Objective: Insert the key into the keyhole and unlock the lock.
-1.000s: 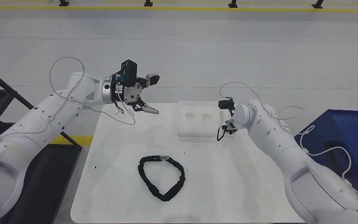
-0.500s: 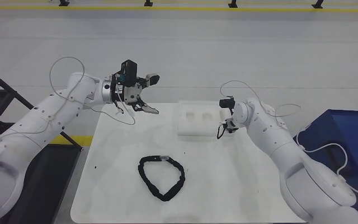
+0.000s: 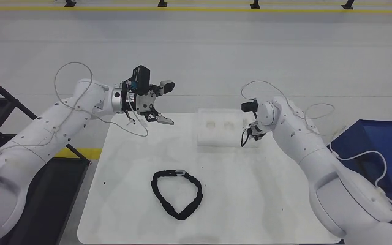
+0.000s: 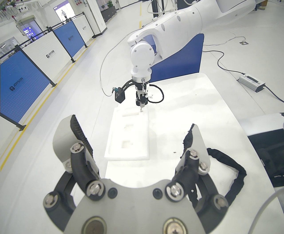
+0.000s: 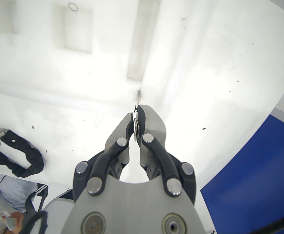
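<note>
A black chain lock lies looped on the white table, towards its front left; it also shows as the chain lock and the chain lock. My right gripper is shut on a small metal key, whose tip points down just above the right end of a white foam tray. From above, that right gripper hangs at the tray's right edge. My left gripper is open and holds nothing, raised over the table's back left corner; its fingers stand wide apart.
The foam tray has several shallow rectangular pockets, one with a small ring in it. A blue bin stands off the table's right side. A black frame is at the far left.
My right gripper has shifted slightly right and back with the key, staying by the tray's right end. The left arm has not moved.
</note>
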Tool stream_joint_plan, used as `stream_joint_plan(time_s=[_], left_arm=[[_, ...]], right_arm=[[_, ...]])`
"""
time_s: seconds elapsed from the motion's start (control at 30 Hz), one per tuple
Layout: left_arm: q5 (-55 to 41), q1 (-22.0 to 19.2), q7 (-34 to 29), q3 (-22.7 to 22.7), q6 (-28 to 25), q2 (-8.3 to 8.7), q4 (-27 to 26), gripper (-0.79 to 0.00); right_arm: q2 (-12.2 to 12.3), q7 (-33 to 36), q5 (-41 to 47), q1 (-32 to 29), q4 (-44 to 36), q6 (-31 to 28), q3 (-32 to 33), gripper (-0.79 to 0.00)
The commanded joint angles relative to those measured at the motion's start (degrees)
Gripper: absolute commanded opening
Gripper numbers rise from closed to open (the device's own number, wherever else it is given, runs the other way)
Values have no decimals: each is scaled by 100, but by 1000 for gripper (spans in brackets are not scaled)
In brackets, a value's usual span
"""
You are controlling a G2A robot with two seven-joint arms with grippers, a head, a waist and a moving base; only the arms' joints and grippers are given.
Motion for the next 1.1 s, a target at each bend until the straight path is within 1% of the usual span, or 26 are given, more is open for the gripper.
stream_joint_plan(time_s=[0.0, 0.1, 0.23, 0.4, 0.5, 0.63, 0.83, 0.93, 1.07], left_arm=[[-1, 0, -1, 0, 0, 0, 0, 0], [-1, 0, -1, 0, 0, 0, 0, 0], [-1, 0, -1, 0, 0, 0, 0, 0], [-1, 0, -1, 0, 0, 0, 0, 0], [-1, 0, -1, 0, 0, 0, 0, 0], [-1, 0, -1, 0, 0, 0, 0, 0], [-1, 0, -1, 0, 0, 0, 0, 0], [-1, 0, -1, 0, 0, 0, 0, 0], [-1, 0, -1, 0, 0, 0, 0, 0]], right_arm=[[10, 18, -54, -12, -46, 43, 13, -785], [27, 54, -34, -14, -131, 21, 80, -785], [91, 255, 224, 45, -328, -267, 298, -785], [242, 713, 151, 74, -944, -299, 488, -785], [392, 999, 122, -32, -1526, -275, 691, -785], [658, 1447, 26, -325, -2526, -262, 1068, -785], [1093, 2193, -5, -1035, -4142, -357, 1877, -785], [1291, 2194, 43, -1421, -4862, -434, 2211, -785], [1541, 2194, 396, -1800, -5673, -555, 2603, -785]])
